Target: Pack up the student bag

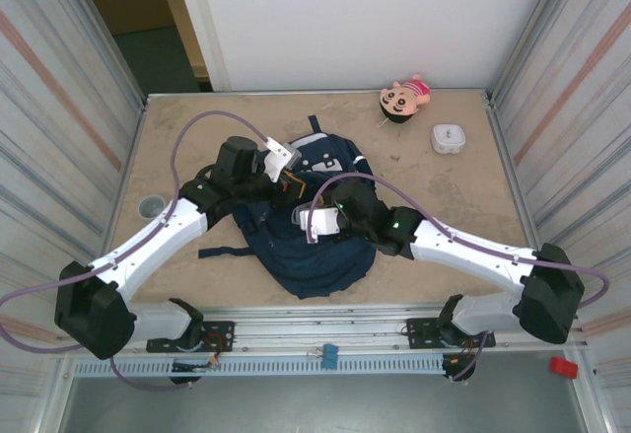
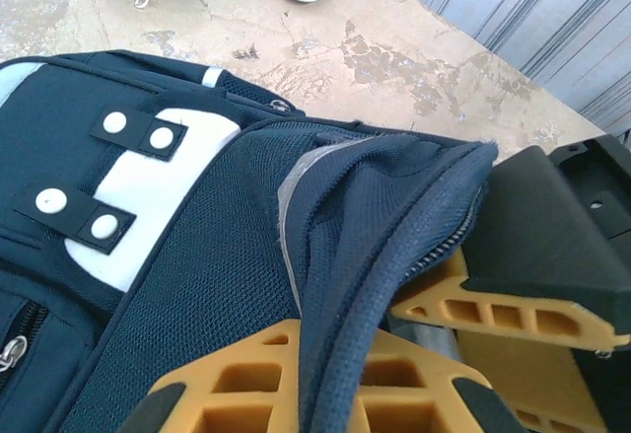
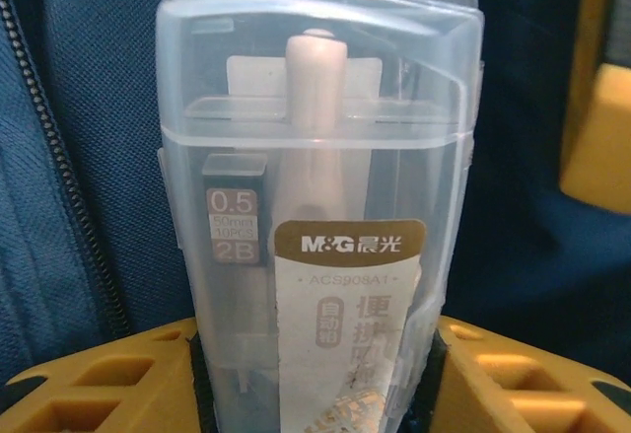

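Left wrist: navy, white-patched student bag (image 2: 197, 255), edge pinched by left hand (image 2: 385, 329); right hand (image 3: 315, 379) opens around case (image 3: 315, 157).

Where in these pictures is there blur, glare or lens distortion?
Top external: even light, soft shadows; the side walls lean outward, a wide-lens effect. Left wrist: the bag is sharp, the near fingers slightly soft. Right wrist: the clear case shows pale sheen; its lowest print is blurred.

A worn beige worktop (image 1: 463, 181) lies between ribbed metal walls (image 1: 59, 88) at 3 and 9 o'clock. A white wall (image 1: 345, 19) stands at 12 o'clock.
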You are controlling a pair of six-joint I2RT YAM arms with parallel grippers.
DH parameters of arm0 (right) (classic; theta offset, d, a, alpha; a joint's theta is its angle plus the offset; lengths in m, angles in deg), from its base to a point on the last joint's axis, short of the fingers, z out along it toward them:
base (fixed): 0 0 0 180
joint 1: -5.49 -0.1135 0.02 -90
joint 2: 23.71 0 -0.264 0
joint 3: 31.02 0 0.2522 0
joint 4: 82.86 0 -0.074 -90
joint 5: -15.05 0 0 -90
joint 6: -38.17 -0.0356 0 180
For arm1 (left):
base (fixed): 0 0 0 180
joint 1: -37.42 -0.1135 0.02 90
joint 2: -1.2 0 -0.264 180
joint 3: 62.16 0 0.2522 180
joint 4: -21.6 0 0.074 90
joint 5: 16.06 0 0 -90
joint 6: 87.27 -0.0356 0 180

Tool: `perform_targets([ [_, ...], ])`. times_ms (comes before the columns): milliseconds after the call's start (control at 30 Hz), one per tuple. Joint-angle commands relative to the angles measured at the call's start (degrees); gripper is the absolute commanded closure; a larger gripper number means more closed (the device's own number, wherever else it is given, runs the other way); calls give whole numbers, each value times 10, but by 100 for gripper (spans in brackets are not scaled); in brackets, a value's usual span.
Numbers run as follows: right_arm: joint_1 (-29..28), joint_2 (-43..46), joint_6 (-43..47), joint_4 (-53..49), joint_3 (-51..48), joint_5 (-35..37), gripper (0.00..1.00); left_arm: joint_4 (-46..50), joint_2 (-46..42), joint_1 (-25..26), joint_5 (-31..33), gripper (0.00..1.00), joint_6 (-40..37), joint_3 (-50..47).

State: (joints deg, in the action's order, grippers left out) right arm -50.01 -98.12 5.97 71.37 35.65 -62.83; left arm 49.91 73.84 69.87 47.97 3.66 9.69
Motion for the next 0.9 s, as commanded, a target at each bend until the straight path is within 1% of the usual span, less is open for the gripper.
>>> perform_targets([
  [0,-4,-22,34,-5,26,41,44,-86,-24,-3,-45,100,16,30],
  [133,-6,-28,25,10,28,60,41,-86,-25,-3,-42,100,14,31],
  [233,-6,-15,12,9,23,62,41,-85,-25,-4,-40,100,11,29],
  [367,-5,27,-27,12,3,53,50,-87,-24,-4,-35,100,10,26],
  [433,-3,56,-60,11,-11,43,54,-88,-23,-4,-35,100,11,25],
  [567,13,117,-138,-5,-40,-18,54,-89,-20,-4,-37,100,1,17],
  [633,20,135,-189,-16,-45,-54,54,-96,-20,-4,-35,100,4,12],
  [700,20,141,-270,-6,-50,-81,57,-110,-20,-5,-36,100,18,8],
  [733,18,141,-315,7,-54,-83,58,-117,-19,-5,-38,100,25,7],
  [800,17,135,-445,36,-62,-80,58,-130,-17,-5,-39,100,40,7],
  [867,12,125,-542,43,-67,-56,58,-139,-16,-5,-37,100,56,8],
])
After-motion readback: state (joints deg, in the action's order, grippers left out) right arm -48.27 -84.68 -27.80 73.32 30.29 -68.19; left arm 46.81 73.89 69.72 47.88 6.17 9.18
